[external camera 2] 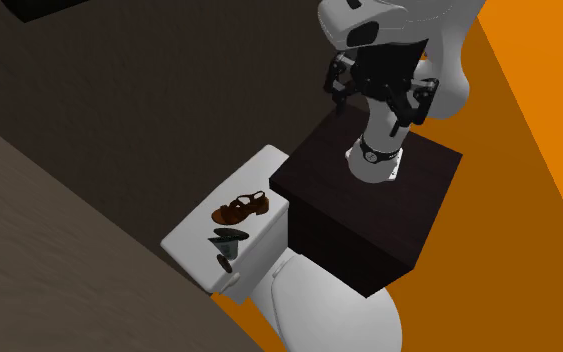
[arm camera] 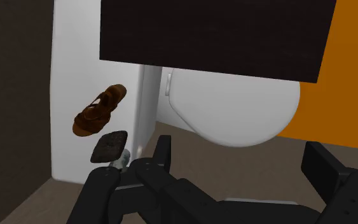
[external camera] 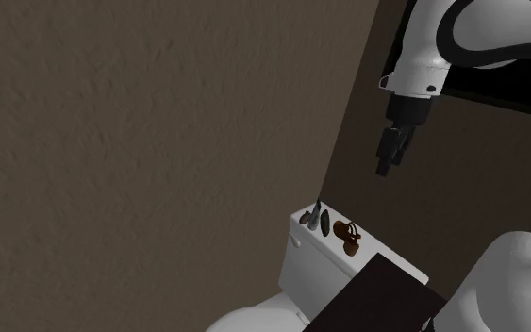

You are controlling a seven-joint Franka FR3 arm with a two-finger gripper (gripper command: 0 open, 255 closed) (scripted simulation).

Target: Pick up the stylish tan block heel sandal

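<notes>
A white toilet tank (external camera 2: pixel 184 238) carries the brown sandal (external camera 2: pixel 241 209) just beside a dark flat object. The hand (external camera: pixel 384 172) hangs high above, fingers spread.

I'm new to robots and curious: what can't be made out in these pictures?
Dark flat object beside the brown sandal: too small in the shoulder view to tell what it is.
Toilet lid: cut off by that view's bottom edge; in the wrist view, partly behind the stand.

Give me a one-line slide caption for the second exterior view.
Open gripper raised near the dark stand; brown block-heel sandal and dark flat object on the neighbouring white toilet tank.
</notes>
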